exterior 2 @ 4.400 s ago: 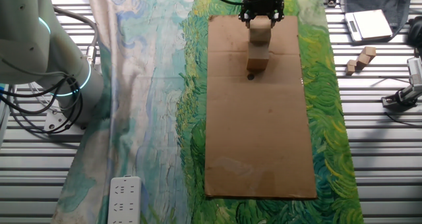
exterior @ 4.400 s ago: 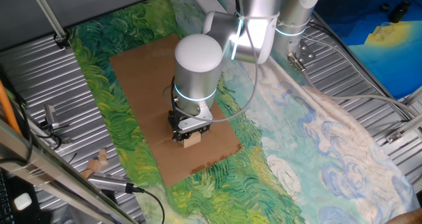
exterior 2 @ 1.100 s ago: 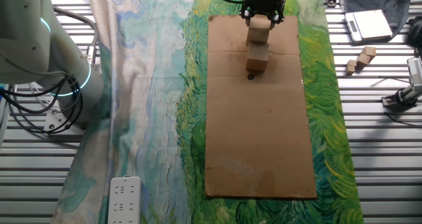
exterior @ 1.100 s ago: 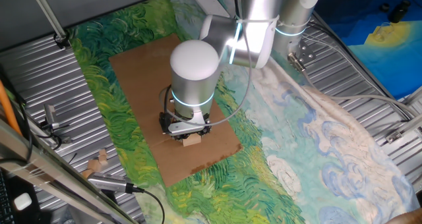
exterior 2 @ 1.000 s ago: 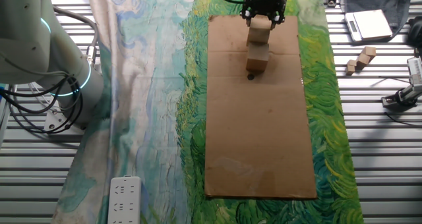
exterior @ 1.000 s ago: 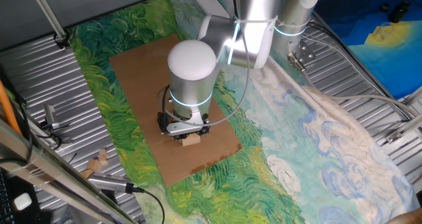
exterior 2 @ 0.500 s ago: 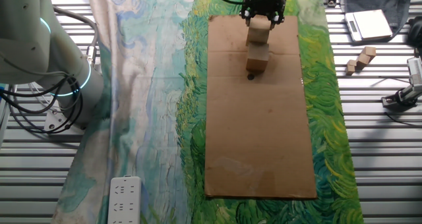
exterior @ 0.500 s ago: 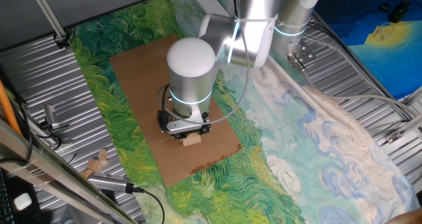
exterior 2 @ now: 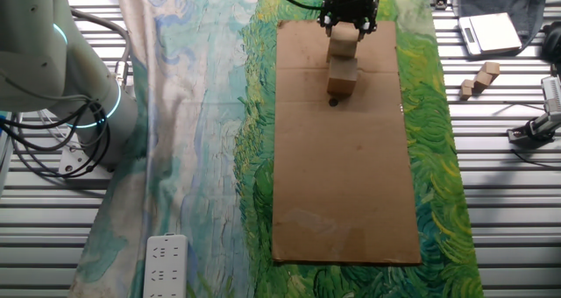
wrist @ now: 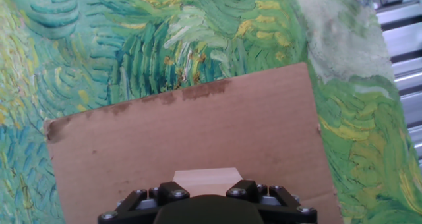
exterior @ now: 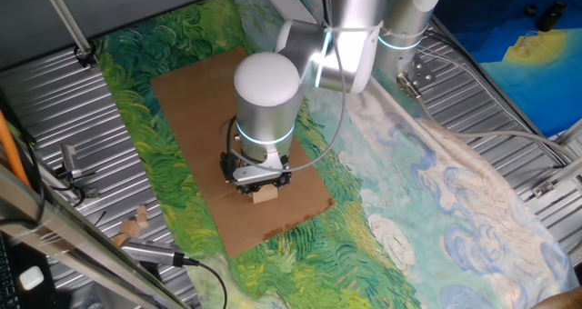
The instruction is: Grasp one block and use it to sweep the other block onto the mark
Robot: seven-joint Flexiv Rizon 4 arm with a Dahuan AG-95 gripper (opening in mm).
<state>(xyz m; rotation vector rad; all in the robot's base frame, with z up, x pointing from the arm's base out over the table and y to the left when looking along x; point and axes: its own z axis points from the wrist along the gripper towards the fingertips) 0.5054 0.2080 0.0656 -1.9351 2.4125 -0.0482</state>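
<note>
My gripper [exterior 2: 349,16] stands at the far end of the brown cardboard sheet [exterior 2: 351,184], shut on a pale wooden block [exterior 2: 346,39]. The second pale block [exterior 2: 343,75] sits right in front of the held one, and they seem to touch. The mark [exterior 2: 333,102], a tiny black dot, lies just beyond the second block's near edge. In the one fixed view the gripper [exterior: 259,182] holds the block [exterior: 265,194] low over the cardboard; the arm hides the second block and the mark. In the hand view the held block [wrist: 206,178] shows between my fingers [wrist: 244,188].
The cardboard lies on a green and blue painted cloth [exterior 2: 210,114]. Small wooden pieces [exterior 2: 480,77] and a scale [exterior 2: 491,32] sit on the metal table at the right. A white power strip [exterior 2: 166,263] lies at the near left. The arm's base [exterior 2: 53,61] stands at the left.
The arm has shifted slightly over the cardboard and back. The held block and the second block stay almost where they were.
</note>
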